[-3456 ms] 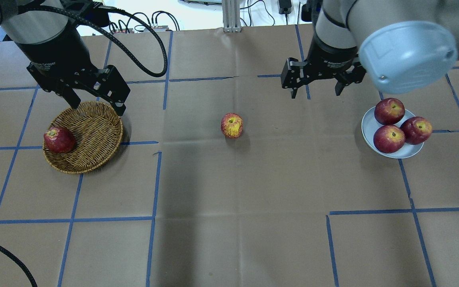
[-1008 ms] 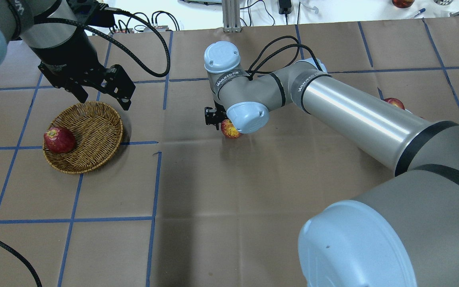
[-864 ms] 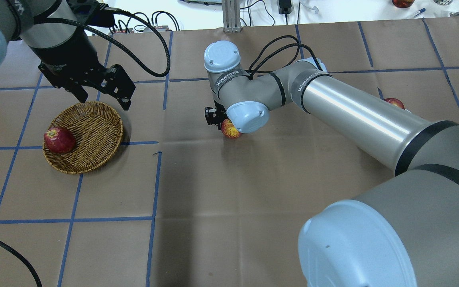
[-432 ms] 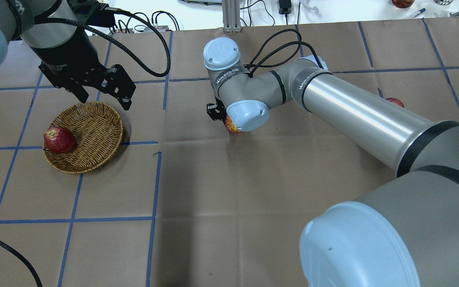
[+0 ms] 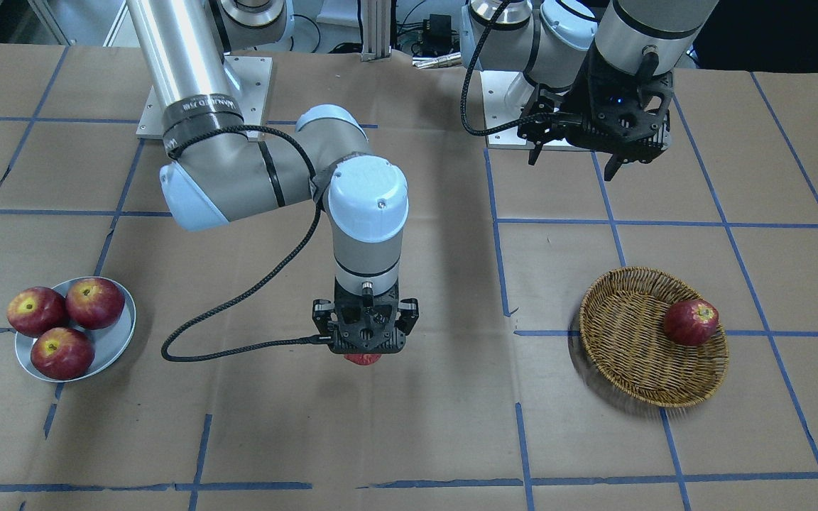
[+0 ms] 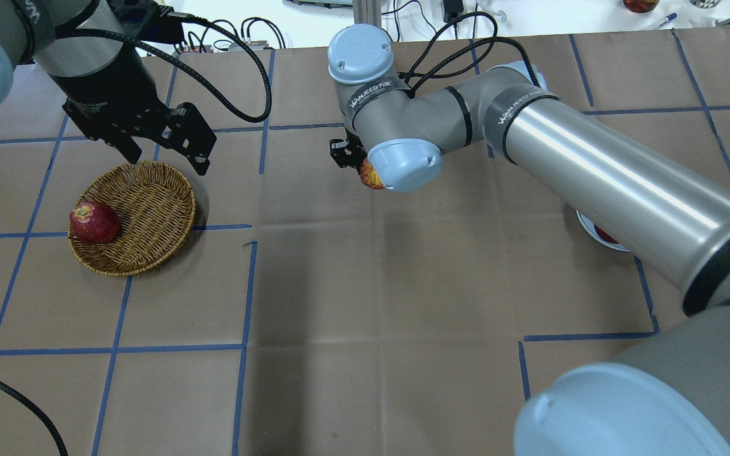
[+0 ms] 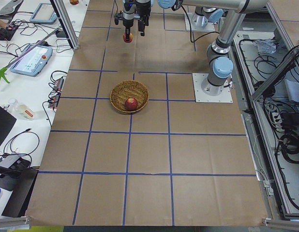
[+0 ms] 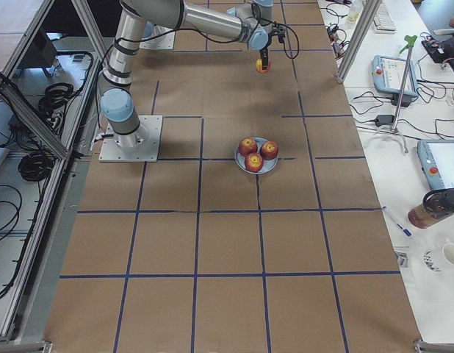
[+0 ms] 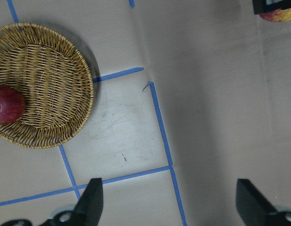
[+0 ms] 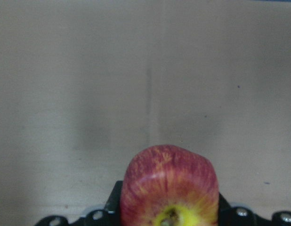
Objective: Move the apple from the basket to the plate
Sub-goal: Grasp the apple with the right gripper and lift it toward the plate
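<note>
The streaky orange-red apple (image 5: 363, 358) hangs in my right gripper (image 5: 365, 349), which is shut on it and holds it above the middle of the table. It shows in the overhead view (image 6: 369, 176) and fills the bottom of the right wrist view (image 10: 169, 186). The wicker basket (image 5: 625, 355) holds one darker red apple (image 5: 691, 321). My left gripper (image 5: 572, 167) is open and empty, up over the table beside the basket's edge on the robot's side. The pale plate (image 5: 116, 339) carries three dark-red apples (image 5: 61, 319).
Brown paper with blue tape lines covers the table. In the overhead view my right arm's long silver link (image 6: 618, 183) hides most of the plate (image 6: 587, 228). Monitors, cables and tools lie on side benches (image 7: 28, 58) beyond the table.
My right arm swung from near the plate to the apple at the table's middle, shut on it and lifted it off the paper. The left gripper stayed by the basket.
</note>
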Available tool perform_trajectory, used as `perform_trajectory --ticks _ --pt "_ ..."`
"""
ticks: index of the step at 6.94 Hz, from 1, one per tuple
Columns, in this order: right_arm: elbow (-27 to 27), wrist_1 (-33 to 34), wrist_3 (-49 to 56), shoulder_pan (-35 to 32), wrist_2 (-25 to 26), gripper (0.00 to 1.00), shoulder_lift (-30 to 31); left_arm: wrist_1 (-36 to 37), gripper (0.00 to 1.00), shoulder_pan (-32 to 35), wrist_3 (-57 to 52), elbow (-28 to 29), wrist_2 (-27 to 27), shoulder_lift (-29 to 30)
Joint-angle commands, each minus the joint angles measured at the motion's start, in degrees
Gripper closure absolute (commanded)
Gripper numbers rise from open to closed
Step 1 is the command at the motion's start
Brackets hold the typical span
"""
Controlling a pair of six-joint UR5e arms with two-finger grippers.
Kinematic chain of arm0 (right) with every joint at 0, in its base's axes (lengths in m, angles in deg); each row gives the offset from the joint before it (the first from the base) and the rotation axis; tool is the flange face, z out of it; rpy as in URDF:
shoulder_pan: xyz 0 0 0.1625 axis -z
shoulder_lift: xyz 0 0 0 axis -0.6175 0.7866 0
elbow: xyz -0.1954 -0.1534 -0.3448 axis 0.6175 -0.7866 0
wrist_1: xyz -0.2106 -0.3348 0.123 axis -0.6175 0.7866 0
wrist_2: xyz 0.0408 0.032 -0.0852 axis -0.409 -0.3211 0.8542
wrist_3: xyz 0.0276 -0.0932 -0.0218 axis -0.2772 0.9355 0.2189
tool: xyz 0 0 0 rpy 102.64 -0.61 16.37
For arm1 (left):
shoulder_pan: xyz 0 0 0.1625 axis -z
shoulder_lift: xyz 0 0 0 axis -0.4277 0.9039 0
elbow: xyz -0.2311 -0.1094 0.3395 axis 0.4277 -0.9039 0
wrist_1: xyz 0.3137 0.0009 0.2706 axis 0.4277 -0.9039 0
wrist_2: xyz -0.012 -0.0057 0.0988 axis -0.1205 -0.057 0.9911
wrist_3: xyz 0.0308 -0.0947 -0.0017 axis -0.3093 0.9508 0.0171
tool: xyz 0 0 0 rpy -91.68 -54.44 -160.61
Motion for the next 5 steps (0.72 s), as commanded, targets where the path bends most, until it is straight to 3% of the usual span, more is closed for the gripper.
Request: perform_trajectory --ticks 1,3,5 --pt "0.92 -9.77 9.56 7.08 0.05 0.43 8.90 -0.01 0.01 0.00 -0.01 0.00 0.00 0.01" --pt "8.87 -11.15 23.97 19.11 0.04 0.44 16.81 -0.01 0.01 0.00 -0.01 0.00 0.00 0.01" --pt "14.62 -10.62 30.35 29.67 -0.31 0.44 20.97 0.08 0.01 0.00 -0.01 0.00 0.00 0.01"
